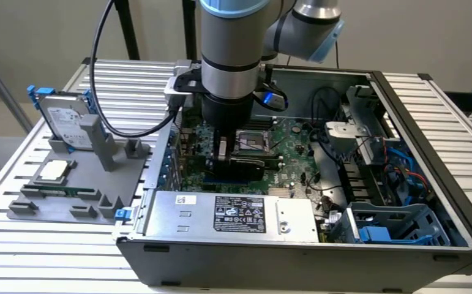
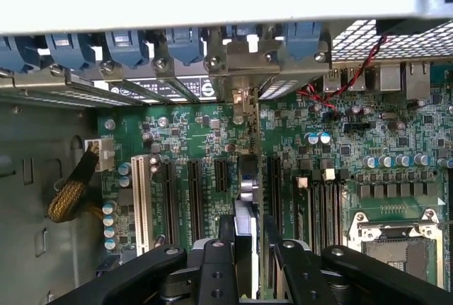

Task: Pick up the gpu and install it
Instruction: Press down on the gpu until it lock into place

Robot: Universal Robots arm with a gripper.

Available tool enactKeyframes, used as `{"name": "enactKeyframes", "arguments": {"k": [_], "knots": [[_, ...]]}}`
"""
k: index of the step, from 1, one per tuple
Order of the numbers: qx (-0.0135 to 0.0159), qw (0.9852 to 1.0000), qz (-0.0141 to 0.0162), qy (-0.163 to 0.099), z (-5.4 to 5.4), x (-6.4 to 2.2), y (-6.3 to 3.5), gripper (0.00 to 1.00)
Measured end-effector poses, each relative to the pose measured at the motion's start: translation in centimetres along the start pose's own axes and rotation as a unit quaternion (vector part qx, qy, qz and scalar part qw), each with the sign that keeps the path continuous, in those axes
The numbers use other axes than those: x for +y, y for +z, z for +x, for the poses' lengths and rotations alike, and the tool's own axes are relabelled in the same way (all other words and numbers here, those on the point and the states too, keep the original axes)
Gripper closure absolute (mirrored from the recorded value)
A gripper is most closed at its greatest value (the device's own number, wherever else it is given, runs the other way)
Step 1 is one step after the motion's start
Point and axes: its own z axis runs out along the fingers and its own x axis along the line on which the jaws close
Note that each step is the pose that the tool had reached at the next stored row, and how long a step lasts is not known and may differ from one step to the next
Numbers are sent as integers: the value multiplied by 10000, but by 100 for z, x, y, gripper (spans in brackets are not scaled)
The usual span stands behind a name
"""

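The gpu (image 2: 257, 248) has been picked up and brought into the computer case (image 1: 244, 263); the pick-up part of the task can be counted as done. In the middle of the exterior view, the card's black body is seen low inside the case, beneath the gripper (image 1: 224, 160). It appears to be grasped: in the wrist view the card is seen edge-on, held upright between the closed fingers, with its silver bracket (image 2: 245, 82) among the metal slot covers (image 2: 161, 64) of the case wall.

The card is lined up roughly parallel to the long slots (image 2: 196, 199) of the motherboard (image 2: 152, 131), so the placing seems well advanced. Whether its edge has entered a slot, and whether the bracket is fully seated, cannot be told. Installation is therefore judged unfinished: full seating is not confirmed and the card has not been let go.

At the left of the exterior view, a hard drive (image 1: 68, 125) is stood upright in the grey tray (image 1: 130, 174), and a memory stick (image 1: 60, 191) is held near the tray's front; neither is called for here.
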Motion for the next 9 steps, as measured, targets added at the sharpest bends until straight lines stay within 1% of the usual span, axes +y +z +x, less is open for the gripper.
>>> {"name": "enactKeyframes", "arguments": {"k": [9], "knots": [[0,10000,-10,1,12,4,0,100]]}}
